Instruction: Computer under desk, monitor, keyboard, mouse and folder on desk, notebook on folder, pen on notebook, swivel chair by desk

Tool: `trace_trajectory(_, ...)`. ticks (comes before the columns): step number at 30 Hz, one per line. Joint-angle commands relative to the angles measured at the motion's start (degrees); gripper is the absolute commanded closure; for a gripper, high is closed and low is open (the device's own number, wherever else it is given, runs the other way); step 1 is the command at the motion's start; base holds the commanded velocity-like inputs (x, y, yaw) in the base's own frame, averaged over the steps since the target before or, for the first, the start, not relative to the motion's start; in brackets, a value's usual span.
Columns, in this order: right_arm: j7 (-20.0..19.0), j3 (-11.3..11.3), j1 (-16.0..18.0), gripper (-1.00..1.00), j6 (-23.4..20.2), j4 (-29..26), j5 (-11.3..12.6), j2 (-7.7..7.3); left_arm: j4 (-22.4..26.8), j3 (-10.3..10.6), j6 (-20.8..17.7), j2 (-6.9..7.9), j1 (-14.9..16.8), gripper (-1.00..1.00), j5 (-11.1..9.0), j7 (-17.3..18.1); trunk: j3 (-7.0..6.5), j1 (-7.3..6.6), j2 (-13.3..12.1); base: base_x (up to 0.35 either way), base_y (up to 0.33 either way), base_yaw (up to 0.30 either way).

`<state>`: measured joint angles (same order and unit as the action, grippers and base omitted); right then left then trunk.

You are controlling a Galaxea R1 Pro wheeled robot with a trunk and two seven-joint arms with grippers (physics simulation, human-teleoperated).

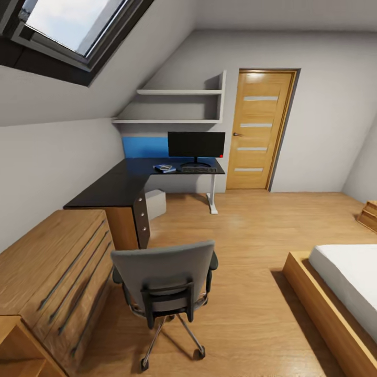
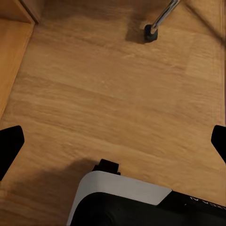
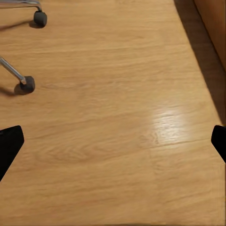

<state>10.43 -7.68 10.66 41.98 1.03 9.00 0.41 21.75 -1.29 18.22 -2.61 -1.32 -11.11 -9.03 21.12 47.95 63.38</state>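
Observation:
In the head view the black L-shaped desk (image 1: 112, 188) stands in the far left corner of the bedroom. On it are the monitor (image 1: 196, 144), the dark keyboard (image 1: 199, 169) in front of it, and the blue folder (image 1: 164, 168) to the keyboard's left. Mouse, notebook and pen are too small to tell apart. The pale computer (image 1: 155, 203) sits under the desk. The grey swivel chair (image 1: 165, 277) stands close in front of me, its back towards me and well away from the desk. Both the left gripper (image 2: 113, 143) and the right gripper (image 3: 113, 143) hang open over bare floor.
A light-wood drawer unit (image 1: 47, 277) runs along the left wall beside the chair. A bed (image 1: 340, 293) with a wooden frame lies on the right. The door (image 1: 260, 131) is at the back. Chair casters (image 3: 27, 84) show near both grippers. Open wood floor runs between chair and desk.

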Motion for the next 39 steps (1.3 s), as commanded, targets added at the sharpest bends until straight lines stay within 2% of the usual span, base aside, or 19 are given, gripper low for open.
trace_trajectory(1, 0.14, -0.50, 0.06, -1.00, 0.21, 0.11, 0.49, 0.03, 0.12, -0.12, 0.06, -0.03, -0.04, -1.00, -0.14, -0.02, 0.05, 0.01, 0.04, 0.034, 0.055, -0.297)
trace_trajectory(12, 0.19, -0.53, 0.06, -1.00, 0.28, 0.08, 0.38, 0.06, 0.13, -0.12, 0.06, -0.02, -0.04, -1.00, -0.14, -0.02, 0.10, 0.01, 0.04, 0.010, 0.035, -0.254)
trace_trajectory(22, 0.20, -0.46, 0.06, -1.00, 0.25, 0.09, 0.29, -0.03, 0.12, -0.12, 0.06, -0.02, -0.05, -1.00, -0.14, -0.02, 0.12, 0.01, 0.04, 0.001, 0.218, -0.037)
trace_trajectory(39, 0.24, -0.40, 0.06, -1.00, 0.03, 0.28, 0.40, -0.15, 0.14, -0.12, 0.14, -0.06, -0.05, -1.00, -0.06, -0.02, 0.12, 0.01, 0.04, 0.000, 0.117, -0.001)
